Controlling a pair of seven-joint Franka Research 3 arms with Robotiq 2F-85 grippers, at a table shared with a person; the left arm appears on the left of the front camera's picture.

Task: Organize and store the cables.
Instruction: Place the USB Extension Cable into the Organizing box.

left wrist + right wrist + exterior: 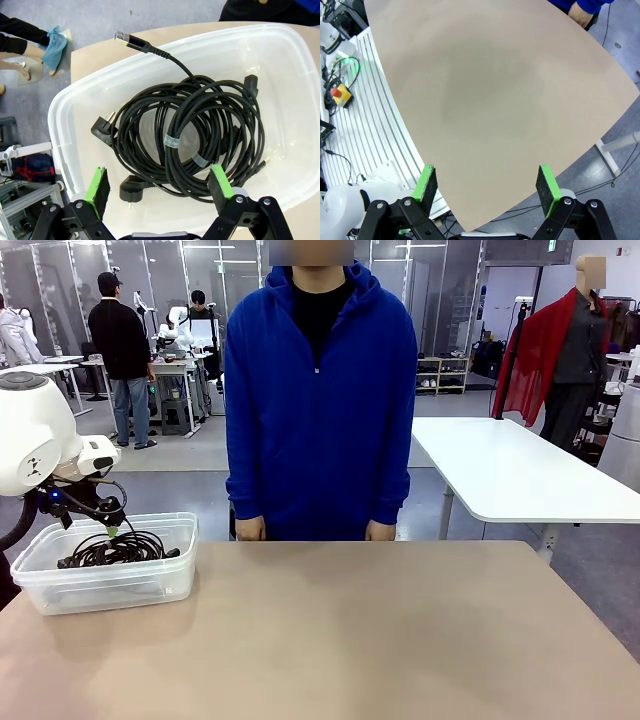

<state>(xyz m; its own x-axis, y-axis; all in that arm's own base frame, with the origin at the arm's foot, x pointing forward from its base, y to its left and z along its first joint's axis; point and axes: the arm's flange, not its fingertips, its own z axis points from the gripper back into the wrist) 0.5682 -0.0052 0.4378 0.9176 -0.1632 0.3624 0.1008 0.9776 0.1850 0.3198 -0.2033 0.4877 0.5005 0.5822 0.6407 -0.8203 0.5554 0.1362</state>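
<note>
Cables [200, 135] lie coiled together inside the clear bin [65, 135], under my left gripper [159, 187], jaws apart and empty. I judge a slow straight lift best, so no loop catches. My right gripper [487, 182] hovers wide apart over the bare table [495, 100].

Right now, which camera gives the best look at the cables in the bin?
The left wrist view: it looks straight down on the cables, showing coils, plugs and bands inside the clear bin. The front view shows them small, through the bin's wall.
</note>
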